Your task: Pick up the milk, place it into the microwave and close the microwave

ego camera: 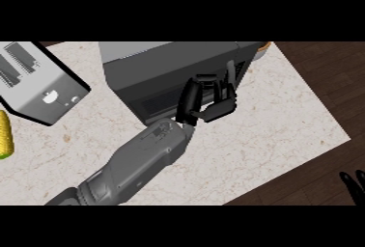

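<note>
Although the milk shows nowhere on the surface (pixel 235 159), I cannot tell whether it already sits inside the microwave (pixel 171 67), whose interior is hidden from this steep angle. Judging by the pose, the closing step looks to be in hand: the left hand (pixel 208 99) is at the microwave's front, its fingers (pixel 230 79) curled in front of the dark door, holding nothing that I can see. Whether the door is fully shut is unclear. At the lower right edge the right hand (pixel 353 185) rests open, well apart from the work. To the left stands a toaster (pixel 39 82), and a yellow object (pixel 6 137) pokes in at the left edge; neither blocks the door's path.
</note>
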Robot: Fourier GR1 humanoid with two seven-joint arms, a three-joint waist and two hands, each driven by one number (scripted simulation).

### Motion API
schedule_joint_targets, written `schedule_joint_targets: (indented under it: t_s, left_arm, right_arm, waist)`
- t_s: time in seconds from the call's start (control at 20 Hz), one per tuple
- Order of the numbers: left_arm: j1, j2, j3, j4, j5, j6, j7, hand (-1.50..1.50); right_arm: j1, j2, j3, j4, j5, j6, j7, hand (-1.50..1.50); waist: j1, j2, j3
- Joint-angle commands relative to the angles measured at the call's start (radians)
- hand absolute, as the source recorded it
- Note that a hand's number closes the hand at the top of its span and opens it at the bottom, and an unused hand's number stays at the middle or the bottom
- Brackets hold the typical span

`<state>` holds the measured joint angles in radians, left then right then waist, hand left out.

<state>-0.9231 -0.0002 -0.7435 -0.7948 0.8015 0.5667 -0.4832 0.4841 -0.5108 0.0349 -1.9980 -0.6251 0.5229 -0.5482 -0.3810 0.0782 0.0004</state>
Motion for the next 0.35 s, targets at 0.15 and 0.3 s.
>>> schedule_joint_targets:
  t_s: [0.15,0.3]
  left_arm:
    - [-0.075,0.000,0.023,0.085,0.029,-0.023,-0.002,1.50]
    - [-0.083,0.000,0.015,0.088,0.038,-0.024,-0.008,1.50]
  right_arm:
    - [0.025,-0.019,-0.007,-0.024,-0.034,0.031,0.001,-1.50]
    - [0.023,-0.038,-0.012,-0.033,-0.041,0.041,0.014,-1.50]
  waist:
    - [-0.020,0.013,0.000]
    - [-0.011,0.013,0.000]
